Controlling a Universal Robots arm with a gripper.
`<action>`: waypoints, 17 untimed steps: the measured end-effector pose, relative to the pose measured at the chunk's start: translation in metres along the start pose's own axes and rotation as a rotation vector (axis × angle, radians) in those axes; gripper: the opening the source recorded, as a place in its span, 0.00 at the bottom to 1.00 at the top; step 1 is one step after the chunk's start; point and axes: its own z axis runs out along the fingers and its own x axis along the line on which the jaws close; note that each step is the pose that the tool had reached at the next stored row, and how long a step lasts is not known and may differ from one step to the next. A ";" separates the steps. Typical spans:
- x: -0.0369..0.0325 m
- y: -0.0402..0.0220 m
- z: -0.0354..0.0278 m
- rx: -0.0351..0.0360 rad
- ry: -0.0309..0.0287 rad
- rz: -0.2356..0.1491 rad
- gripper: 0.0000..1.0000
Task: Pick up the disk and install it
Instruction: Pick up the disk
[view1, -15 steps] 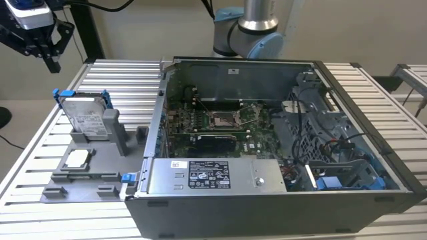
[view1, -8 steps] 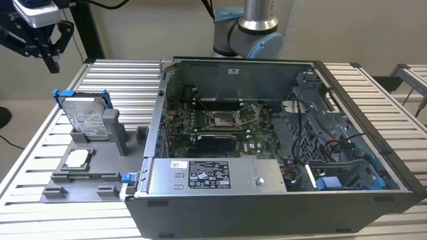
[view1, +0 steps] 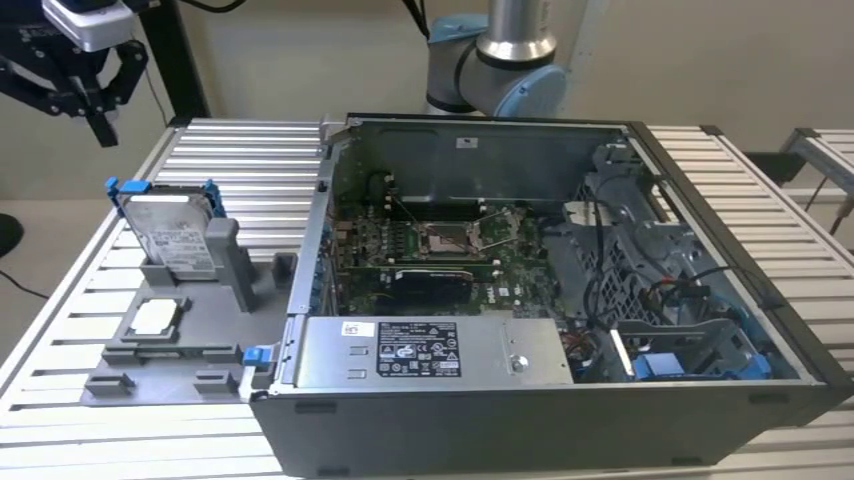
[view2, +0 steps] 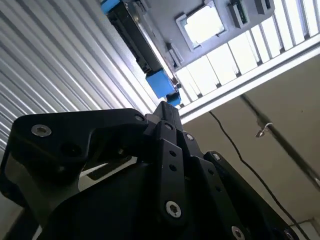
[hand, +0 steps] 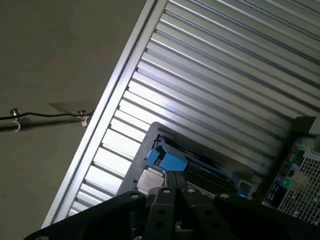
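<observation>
- While the jaws hang in the air with their tips closed together and nothing between them, a slatted aluminium bench (view1: 247, 160) spreads out below them, and past its edge lies a plain beige floor (hand: 55, 55).
- Below the jaws and off the bench, a thin dark cable (hand: 45, 116) runs along that floor.
- Directly under the jaws and well apart from them, the disk (view1: 174, 235) stands on edge, leaning back a little, in a slot of a grey holder (view1: 180, 375). In both wrist views its blue bracket (hand: 167, 161) (view2: 161, 82) sits just beyond the closed tips.
- On the disk's face is a white label with barcodes. Its wording cannot be made out.
- Lower in the same holder, farther from the jaws than the disk, a small square silver chip (view1: 154, 318) lies flat in its own recess.
- Beside the holder, toward the exterior view's right of the jaws, an open computer case (view1: 534, 430) rests on the bench. Inside it are a green circuit board (view1: 441, 240) and a grey box (view1: 400, 350) that carries a white label, not readable.
- Behind the case, far from the jaws, stands the arm's base (view1: 501, 60).
</observation>
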 end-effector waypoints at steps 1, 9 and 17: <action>0.0000 0.0000 0.0000 0.0000 0.0009 -0.017 0.00; 0.0000 -0.0001 0.0000 0.0001 0.0078 -0.162 0.00; 0.0000 0.0000 0.0000 0.0097 0.0012 -0.304 0.00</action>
